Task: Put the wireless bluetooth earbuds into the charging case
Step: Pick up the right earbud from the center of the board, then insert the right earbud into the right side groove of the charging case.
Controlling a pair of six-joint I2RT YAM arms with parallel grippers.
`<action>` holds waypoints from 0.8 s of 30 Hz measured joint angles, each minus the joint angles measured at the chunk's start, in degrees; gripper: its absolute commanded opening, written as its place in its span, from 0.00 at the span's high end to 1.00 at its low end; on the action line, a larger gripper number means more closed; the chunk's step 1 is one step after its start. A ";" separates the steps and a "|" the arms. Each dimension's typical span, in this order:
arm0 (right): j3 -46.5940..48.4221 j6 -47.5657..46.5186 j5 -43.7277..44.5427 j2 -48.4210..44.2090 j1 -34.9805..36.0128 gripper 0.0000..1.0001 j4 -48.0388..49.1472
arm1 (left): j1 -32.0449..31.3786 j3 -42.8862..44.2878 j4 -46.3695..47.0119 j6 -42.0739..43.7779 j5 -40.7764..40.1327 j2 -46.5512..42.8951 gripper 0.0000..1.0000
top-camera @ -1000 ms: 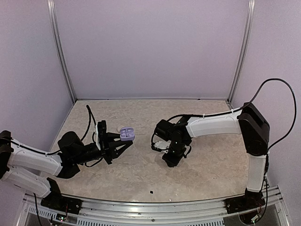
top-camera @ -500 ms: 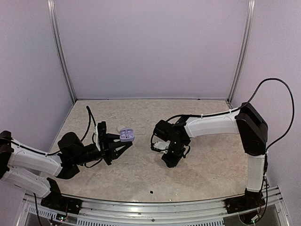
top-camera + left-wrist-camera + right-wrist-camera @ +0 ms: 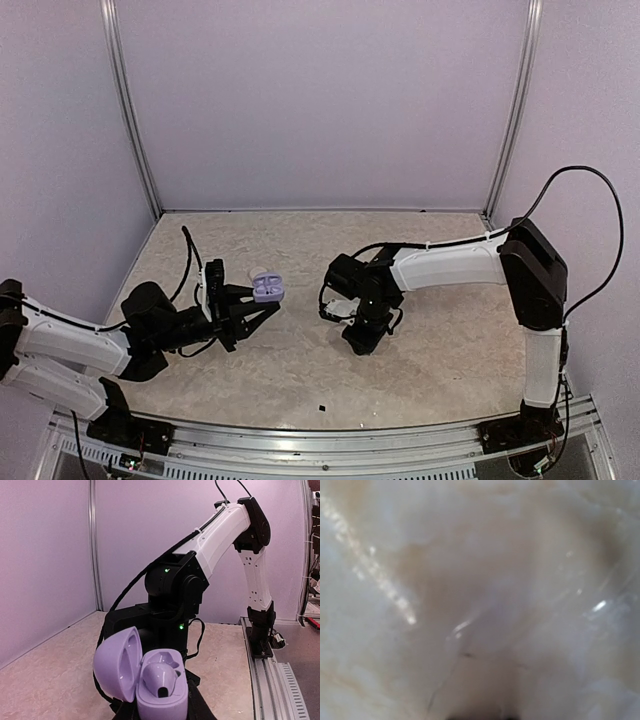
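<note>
My left gripper (image 3: pixel 256 300) is shut on the base of a lilac charging case (image 3: pixel 267 288) and holds it above the table, left of centre. In the left wrist view the case (image 3: pixel 161 696) stands upright with its lid (image 3: pixel 116 664) swung open to the left. One lilac earbud (image 3: pixel 159 674) sits in its near socket; the far socket looks empty. My right gripper (image 3: pixel 359 338) points straight down at the table near the centre. The right wrist view shows only blurred marbled table surface (image 3: pixel 480 590) very close up. No loose earbud shows clearly.
The right arm's black wrist (image 3: pixel 172 587) stands directly behind the case in the left wrist view. A small black speck (image 3: pixel 321 408) lies on the table near the front rail (image 3: pixel 320 440). Lilac walls enclose the back and sides.
My left gripper has drifted slightly left with the open case. My right gripper has shifted a little left, staying low at the table.
</note>
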 measured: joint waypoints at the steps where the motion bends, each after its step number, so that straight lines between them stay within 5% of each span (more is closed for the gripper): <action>1: 0.00 0.00 -0.02 0.00 0.00 0.80 0.02 | 0.00 -0.07 0.02 0.00 0.00 -0.13 0.97; 14: -0.31 -0.02 0.17 -2.10 0.02 0.92 3.30 | 0.33 -0.28 0.04 1.25 -0.02 -0.28 0.97; 24: -8.48 -4.13 -2.05 -26.43 0.02 0.92 23.37 | 1.60 -0.28 2.84 1.33 1.38 -0.87 0.97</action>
